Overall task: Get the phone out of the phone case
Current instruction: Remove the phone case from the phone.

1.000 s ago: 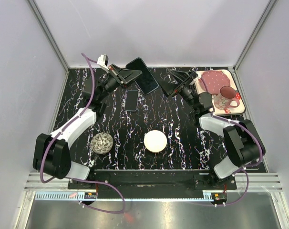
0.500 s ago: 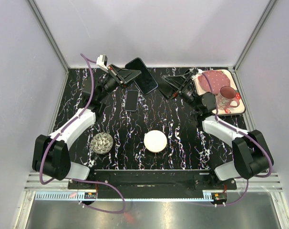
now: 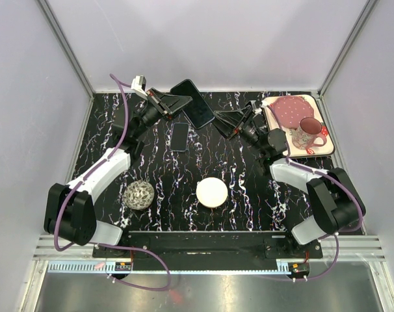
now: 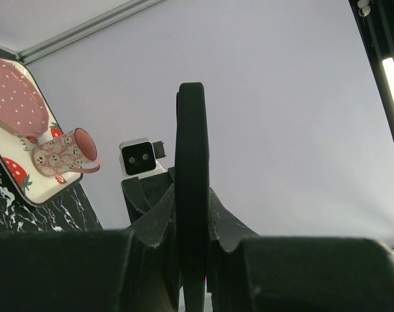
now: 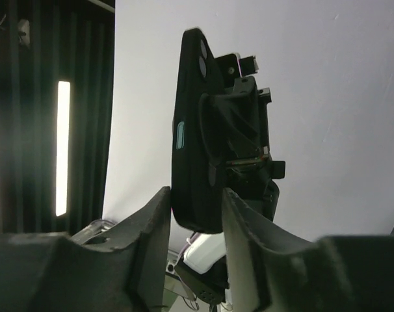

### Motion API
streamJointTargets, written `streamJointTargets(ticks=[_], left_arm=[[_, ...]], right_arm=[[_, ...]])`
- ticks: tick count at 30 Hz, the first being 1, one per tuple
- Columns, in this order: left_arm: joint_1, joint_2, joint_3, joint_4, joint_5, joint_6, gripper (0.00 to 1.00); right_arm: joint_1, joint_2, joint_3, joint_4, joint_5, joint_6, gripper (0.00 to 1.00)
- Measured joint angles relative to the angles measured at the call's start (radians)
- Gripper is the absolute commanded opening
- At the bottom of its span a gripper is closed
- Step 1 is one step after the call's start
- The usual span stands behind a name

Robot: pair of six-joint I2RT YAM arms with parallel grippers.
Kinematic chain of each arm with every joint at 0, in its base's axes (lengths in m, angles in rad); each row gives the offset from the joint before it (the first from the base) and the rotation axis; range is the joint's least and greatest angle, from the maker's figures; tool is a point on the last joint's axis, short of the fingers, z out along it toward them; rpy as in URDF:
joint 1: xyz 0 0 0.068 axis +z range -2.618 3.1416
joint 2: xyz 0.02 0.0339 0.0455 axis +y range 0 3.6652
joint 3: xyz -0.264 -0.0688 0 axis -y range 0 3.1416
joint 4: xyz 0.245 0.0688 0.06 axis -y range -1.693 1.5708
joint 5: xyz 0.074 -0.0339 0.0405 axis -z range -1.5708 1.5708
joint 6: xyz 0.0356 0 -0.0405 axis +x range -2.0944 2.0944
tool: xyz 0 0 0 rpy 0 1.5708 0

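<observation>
Lying roughly flat, the phone case [image 4: 190, 130] is clamped by the closed left gripper [image 4: 190, 207]; its other end is straddled by the right gripper [image 5: 196, 195], whose hold cannot be told.

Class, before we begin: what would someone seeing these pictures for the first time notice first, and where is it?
The eye goes first to the black phone, held up above the far middle of the table in the left gripper, with the right gripper open close beside it. Next comes the pink mug on the tray at the far right.
</observation>
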Motion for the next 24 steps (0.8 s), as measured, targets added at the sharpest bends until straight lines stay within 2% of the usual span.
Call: streamJointTargets(ticks=[2, 6, 15, 24], left_arm=[[0.002, 0.0, -0.005, 0.0, -0.001, 0.0, 0.0], [0.003, 0.0, -0.011, 0.0, -0.006, -0.005, 0.0], [0.019, 0.002, -0.034, -0.032, -0.04, -0.002, 0.0], [0.03, 0.035, -0.052, 0.127, -0.042, -0.084, 0.0]], right_arm=[[0.006, 0.003, 0.0, 0.008, 0.006, 0.007, 0.29], [0.013, 0.013, -0.001, 0.04, 0.018, 0.03, 0.01], [0.035, 0.119, 0.002, 0.113, 0.066, 0.151, 0.0], [0.061, 0.127, 0.031, 0.131, 0.118, 0.183, 0.0]])
